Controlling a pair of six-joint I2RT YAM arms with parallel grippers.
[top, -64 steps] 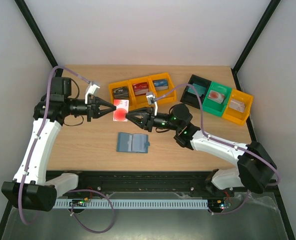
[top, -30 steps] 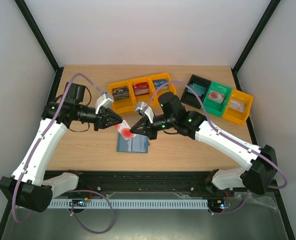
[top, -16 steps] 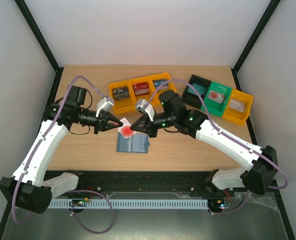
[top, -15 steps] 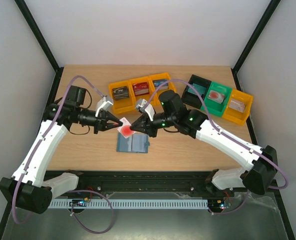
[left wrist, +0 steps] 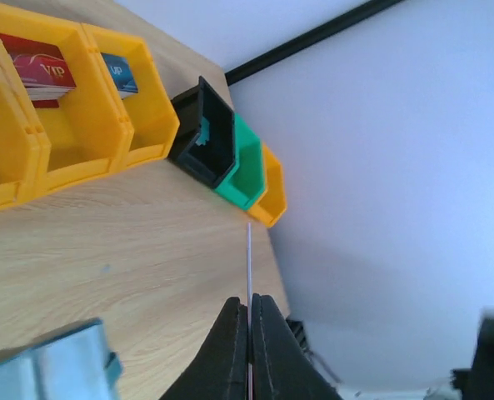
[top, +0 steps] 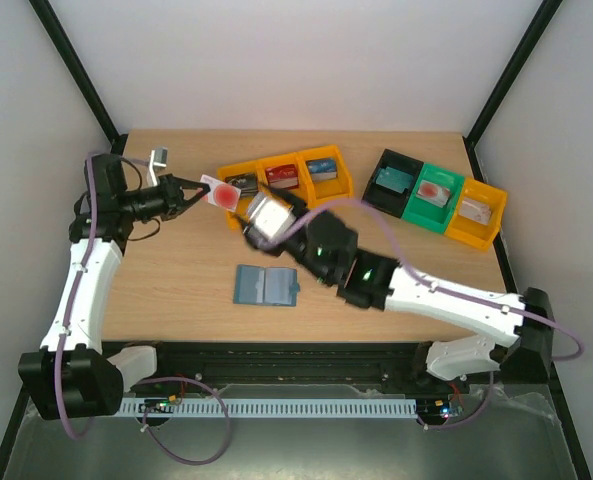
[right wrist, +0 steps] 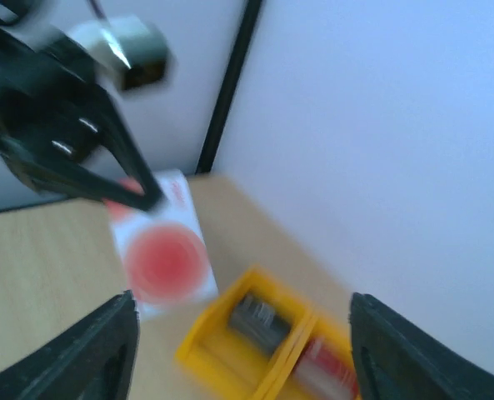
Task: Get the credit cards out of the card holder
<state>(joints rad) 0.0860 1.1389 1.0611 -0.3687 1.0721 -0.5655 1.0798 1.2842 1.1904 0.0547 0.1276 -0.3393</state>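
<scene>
My left gripper (top: 200, 189) is shut on a red-and-white credit card (top: 219, 194), held in the air just left of the yellow bins. In the left wrist view the card (left wrist: 249, 267) shows edge-on between the closed fingers (left wrist: 234, 342). The teal-blue card holder (top: 266, 285) lies open on the table, apart from both grippers; its corner (left wrist: 59, 367) shows at the lower left. My right gripper (top: 251, 215) is open and empty, a short way right of the card. Its view faces the card (right wrist: 165, 260) in the left gripper's black fingers (right wrist: 113, 162).
Three joined yellow bins (top: 281, 178) at the back hold cards; one with a dark card (right wrist: 255, 329) lies just past the held card. Black (top: 392, 182), green (top: 434, 195) and orange (top: 476, 212) bins stand at the back right.
The right gripper has let go of the card and opened. The left gripper closed on the card and carried it toward the back left, away from the card holder.
</scene>
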